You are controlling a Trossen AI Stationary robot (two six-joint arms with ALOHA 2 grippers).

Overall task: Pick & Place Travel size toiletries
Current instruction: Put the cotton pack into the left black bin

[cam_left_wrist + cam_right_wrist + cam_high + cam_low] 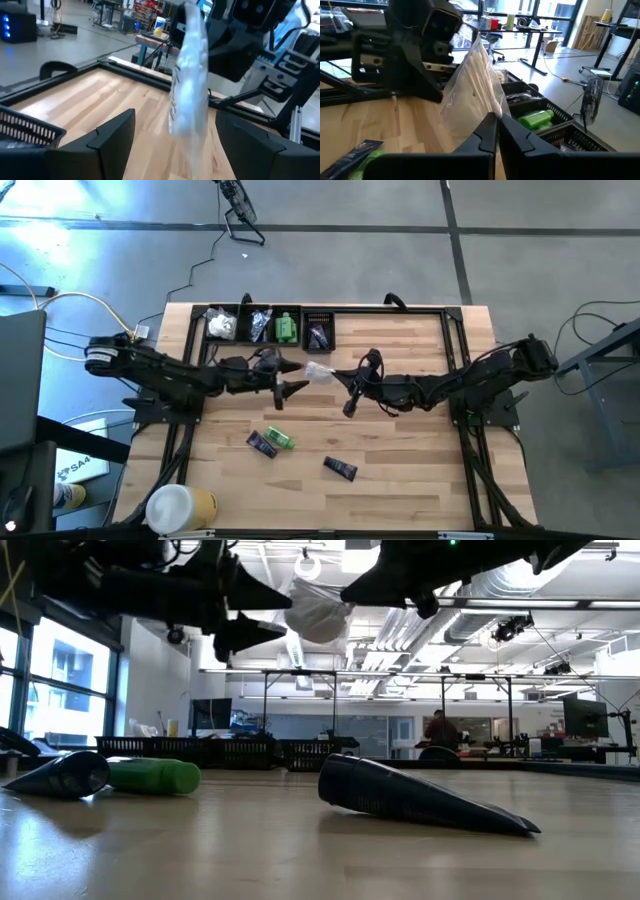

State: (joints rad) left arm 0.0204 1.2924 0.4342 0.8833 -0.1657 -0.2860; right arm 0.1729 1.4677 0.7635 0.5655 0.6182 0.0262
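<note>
Over wooden table (400,440): right tool (496,122) pinches white packet (472,90); left tool (170,137) spread.

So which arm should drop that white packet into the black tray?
Probably the left. The right pincer is shut on the packet, held above the table. The left pincer is open around it, not gripping, though it sits a bit nearer the tray.

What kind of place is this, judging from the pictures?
Probably a robotics lab or workshop: exposed ceiling ducts, workbenches with equipment behind the wooden table, and a person working in the background.
</note>
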